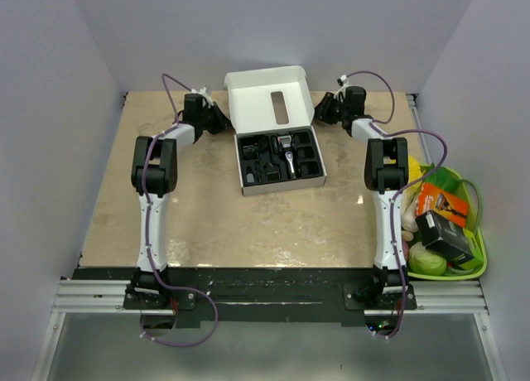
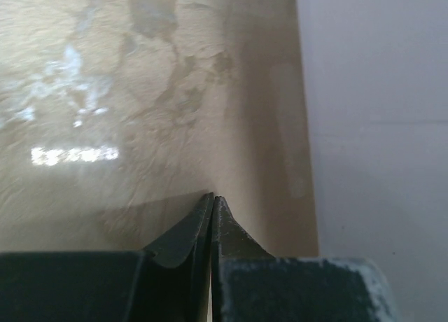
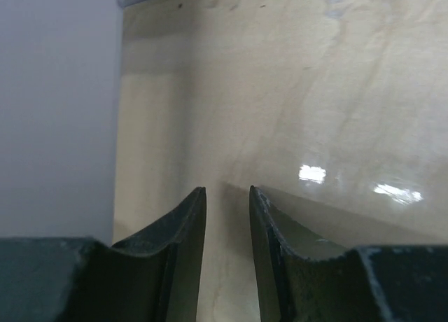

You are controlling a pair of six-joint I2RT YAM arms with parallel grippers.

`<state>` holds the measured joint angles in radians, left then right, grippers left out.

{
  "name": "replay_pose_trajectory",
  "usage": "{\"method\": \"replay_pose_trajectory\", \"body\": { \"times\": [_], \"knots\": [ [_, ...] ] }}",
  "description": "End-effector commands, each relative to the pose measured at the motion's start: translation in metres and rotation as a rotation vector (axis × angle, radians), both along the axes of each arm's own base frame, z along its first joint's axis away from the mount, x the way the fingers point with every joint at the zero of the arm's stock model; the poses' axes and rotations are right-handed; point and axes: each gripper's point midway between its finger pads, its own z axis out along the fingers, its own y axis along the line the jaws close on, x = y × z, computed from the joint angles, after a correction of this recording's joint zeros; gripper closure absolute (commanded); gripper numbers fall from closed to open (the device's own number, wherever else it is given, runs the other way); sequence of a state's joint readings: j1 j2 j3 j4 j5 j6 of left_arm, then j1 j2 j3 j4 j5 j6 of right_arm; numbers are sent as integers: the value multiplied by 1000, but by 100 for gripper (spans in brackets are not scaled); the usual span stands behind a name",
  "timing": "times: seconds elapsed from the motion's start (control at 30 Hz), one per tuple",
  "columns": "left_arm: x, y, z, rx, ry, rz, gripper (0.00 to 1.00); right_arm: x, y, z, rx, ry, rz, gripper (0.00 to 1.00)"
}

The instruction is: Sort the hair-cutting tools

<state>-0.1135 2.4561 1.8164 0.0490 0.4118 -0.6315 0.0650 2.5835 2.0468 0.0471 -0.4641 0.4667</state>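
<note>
Open white box (image 1: 267, 89) sits at the far centre of the table (image 1: 248, 224), lid tipped up toward the far wall, black tray inside. Hair clipper (image 1: 287, 156) lies in the tray's middle slot. Small black accessories (image 1: 262, 161) fill the compartments to its left (too small and dark from above to tell one from another). Left gripper (image 2: 213, 198) hovers just left of the box's far corner, jaws pressed together with nothing between them; its wrist view shows only bare tabletop and the side of the box's lid. Right gripper (image 3: 227, 190) hangs just right of the lid, jaws a narrow gap apart and empty, bare table beneath. Green basket (image 1: 484, 247) of toys stands at the near right, well apart from the box. Handling, by judgement only: the clipper looks rigid and is probably the heaviest piece, with a smooth casing likely to slip. Best taken across the waist of the body, clear of the blade end, with the jaws widened first. The accessories are likely light, stiff plastic, prone to skid or tip in a pinch, so grip them across flat sides. Any cord-like piece would be limp and is best taken mid-length.
</note>
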Motion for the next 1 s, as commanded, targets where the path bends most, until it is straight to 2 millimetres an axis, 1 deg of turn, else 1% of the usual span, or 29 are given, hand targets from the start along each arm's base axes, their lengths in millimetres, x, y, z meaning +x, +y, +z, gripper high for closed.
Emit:
{"method": "replay_pose_trajectory", "body": {
  "times": [0.0,0.07,0.1,0.13,0.17,0.2,0.23,0.27,0.3,0.33,0.37,0.43,0.47,0.5,0.57,0.6,0.63,0.73,0.77,0.83,0.87,0.9,0.93,0.97],
  "knots": [
    [15,-22,28,-148,-125,-93,93,3,34,30,177,-85,150,65],
    [16,-28,32,-199,-154,-111,93,1,44,31,235,-106,214,65],
    [13,-32,31,-226,-158,-136,93,0,49,35,281,-97,226,65],
    [15,-34,39,-257,-193,-144,93,-2,53,38,317,-103,255,65],
    [13,-35,36,-272,-191,-150,93,2,57,53,348,-167,287,65],
    [10,-38,36,-291,-198,-168,93,-6,64,45,421,-115,319,65],
    [10,-40,40,-314,-225,-176,93,-6,66,47,451,-121,332,67],
    [8,-42,41,-331,-231,-192,92,-5,68,57,502,-150,349,68],
    [7,-44,43,-348,-234,-199,92,-9,71,61,522,-160,379,68],
    [6,-44,47,-355,-256,-207,92,-9,72,73,531,-210,400,69],
    [5,-46,50,-361,-267,-223,92,-10,71,77,546,-210,407,69],
    [5,-46,55,-367,-290,-236,91,-13,73,83,543,-239,428,69],
    [4,-46,61,-370,-302,-245,91,-14,73,86,538,-253,436,69],
    [4,-46,65,-370,-313,-248,91,-17,74,96,533,-273,453,69],
    [3,-47,74,-373,-328,-262,91,-23,74,99,521,-290,467,69],
    [3,-46,78,-373,-332,-266,91,-25,73,111,510,-315,475,69],
    [3,-45,82,-373,-337,-268,91,-29,73,104,505,-300,474,69],
    [0,-44,95,-367,-350,-283,91,-38,72,110,471,-319,478,69],
    [-2,-46,103,-366,-359,-295,91,-40,71,113,460,-333,480,69],
    [-4,-45,106,-354,-351,-298,91,-48,70,119,451,-344,474,69],
    [-5,-44,114,-349,-360,-301,91,-49,69,122,437,-360,465,69],
    [-7,-44,114,-341,-351,-301,91,-50,69,124,430,-367,459,69],
    [-8,-43,115,-335,-341,-298,91,-55,68,118,425,-349,449,69],
    [-7,-42,119,-324,-339,-290,92,-57,68,129,411,-375,450,70]
  ]
}}
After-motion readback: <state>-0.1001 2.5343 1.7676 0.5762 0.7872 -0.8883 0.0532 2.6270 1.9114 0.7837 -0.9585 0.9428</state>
